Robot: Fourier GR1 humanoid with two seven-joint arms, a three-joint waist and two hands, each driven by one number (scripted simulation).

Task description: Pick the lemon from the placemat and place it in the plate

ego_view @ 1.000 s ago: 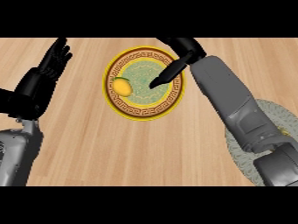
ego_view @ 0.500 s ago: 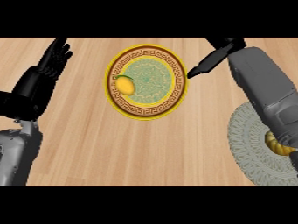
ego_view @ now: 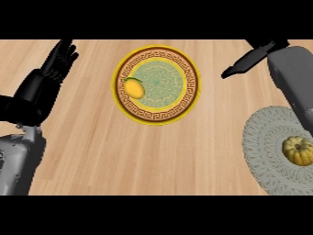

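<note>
— Wooden counter (ego_view: 152,156) under us; where is the lemon (ego_view: 134,88)?
— Inside the plate (ego_view: 194,87), by its left rim, long axis roughly toward the counter's far edge.
— And your hands?
— My right hand (ego_view: 250,62) hangs beyond the plate's right rim, fingers straight, holding nothing; the lemon lies to its left. My left hand (ego_view: 47,87) rests open at the left edge, about equally near, I judge.

Counter (ego_view: 118,160) with a plate (ego_view: 157,120) sitting mid-back and a placemat (ego_view: 264,151) lying near right.
A lemon (ego_view: 136,88) is lying in the plate's left part; a squash (ego_view: 299,150) is sitting on the placemat, well apart from the plate.
</note>
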